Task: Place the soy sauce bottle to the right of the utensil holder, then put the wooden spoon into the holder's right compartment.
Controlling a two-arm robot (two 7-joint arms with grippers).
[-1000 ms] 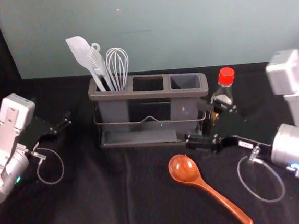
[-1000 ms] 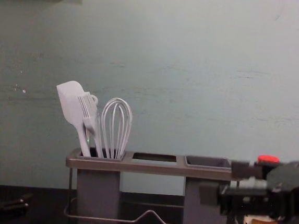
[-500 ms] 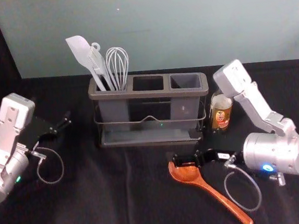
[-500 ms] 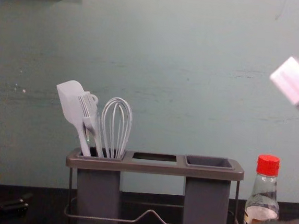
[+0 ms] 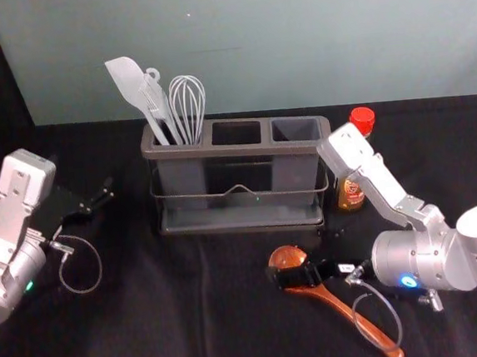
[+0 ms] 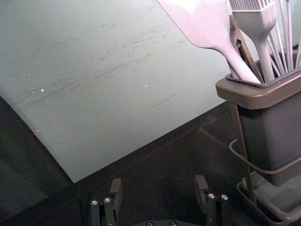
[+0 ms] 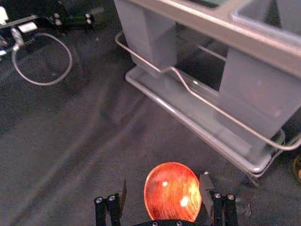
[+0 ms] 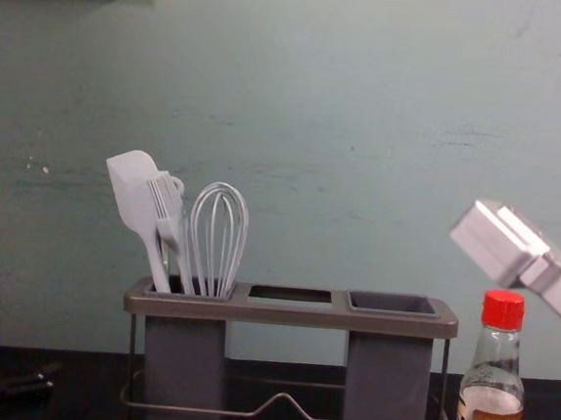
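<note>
In the head view, we are seeing the right gripper (image 5: 289, 276) sitting over the near part of the wooden spoon's bowl (image 5: 288, 256), away from its place 1.0 s ago before the utensil holder's right end (image 5: 326, 144) and nearer us than 0.5 s ago. We are finding the right arm's white block (image 5: 344, 150) leaning beside the soy sauce bottle (image 5: 363, 121), whose red cap is showing again. In the chest view, we are watching that block hanging lower, near the cap, and the bottle's label is showing again.

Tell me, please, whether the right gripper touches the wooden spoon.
Cannot tell: the right wrist view shows the spoon's bowl between the right gripper's fingers, one at its rim, depth unclear.
</note>
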